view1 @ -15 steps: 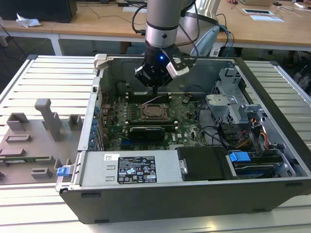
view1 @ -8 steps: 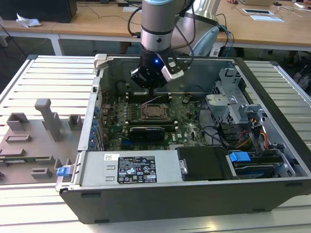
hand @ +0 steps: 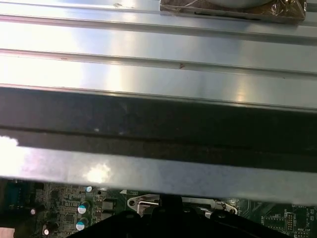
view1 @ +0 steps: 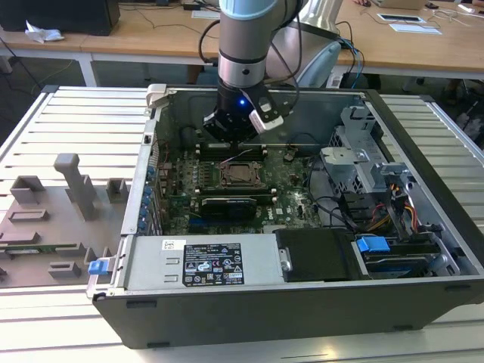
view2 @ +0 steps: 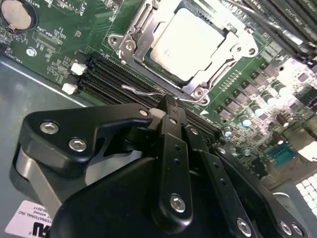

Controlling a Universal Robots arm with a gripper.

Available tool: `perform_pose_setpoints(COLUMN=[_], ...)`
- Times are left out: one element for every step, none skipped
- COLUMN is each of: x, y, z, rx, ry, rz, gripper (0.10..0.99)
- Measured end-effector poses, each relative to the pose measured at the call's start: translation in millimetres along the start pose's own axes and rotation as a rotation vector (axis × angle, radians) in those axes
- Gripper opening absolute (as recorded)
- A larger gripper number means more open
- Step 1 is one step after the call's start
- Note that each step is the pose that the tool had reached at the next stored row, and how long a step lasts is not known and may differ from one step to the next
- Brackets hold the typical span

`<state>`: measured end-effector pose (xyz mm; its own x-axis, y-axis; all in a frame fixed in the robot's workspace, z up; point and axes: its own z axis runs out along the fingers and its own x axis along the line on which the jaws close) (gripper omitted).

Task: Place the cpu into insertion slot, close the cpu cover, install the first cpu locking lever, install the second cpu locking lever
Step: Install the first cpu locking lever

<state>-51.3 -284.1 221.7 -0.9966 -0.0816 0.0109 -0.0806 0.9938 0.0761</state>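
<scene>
Working the first lever [view2: 143, 91] beside the closed cover [view2: 148, 29] over the cpu [view2: 190, 44], my end effector [view2: 166, 106] pinched narrow, needing a hook-down under its catch

The case [view1: 202, 243] is open on top, so room is left above the board [view1: 291, 193]. At 12 o'clock of the socket [view1: 240, 175] the way is taken up by the gripper [view1: 236, 142] and the arm above it. At 3 o'clock, cables [view1: 333, 208] and a metal cage [view1: 363, 144] are packed close. At 6 o'clock, a black card [view1: 227, 206] is stood just beside the socket. At 9 o'clock, the case's side wall [view1: 144, 189] is met. In the second wrist view, a thin wire lever [view2: 143, 90] is seen sticking out between the socket and the gripper.
</scene>
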Motion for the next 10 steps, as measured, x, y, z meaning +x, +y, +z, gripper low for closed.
perform_pose_setpoints(x=[-0.1,-0.9,-2.4,-5.0,-7.2,-8.5,-11.2,-14.0,-15.4,-18.1], y=[0.9,1.7,2.0,2.1,1.9,1.8,1.4,1.1,0.9,0.6], z=[1.1,1.8,2.4,3.4,4.3,4.8,6.1,7.6,8.9,11.1], rx=[0.000,0.000,0.000,0.000,0.000,0.000,0.000,0.000,0.000,0.000], ry=[0.0002,0.0003,0.0003,0.0002,0.0004,0.0005,0.0006,0.0011,0.0014,0.0019], rz=[0.000,0.000,0.000,0.000,0.000,0.000,0.000,0.000,0.000,0.000], gripper=[0.106,0.106,0.106,0.106,0.106,0.106,0.106,0.106,0.106,0.106])
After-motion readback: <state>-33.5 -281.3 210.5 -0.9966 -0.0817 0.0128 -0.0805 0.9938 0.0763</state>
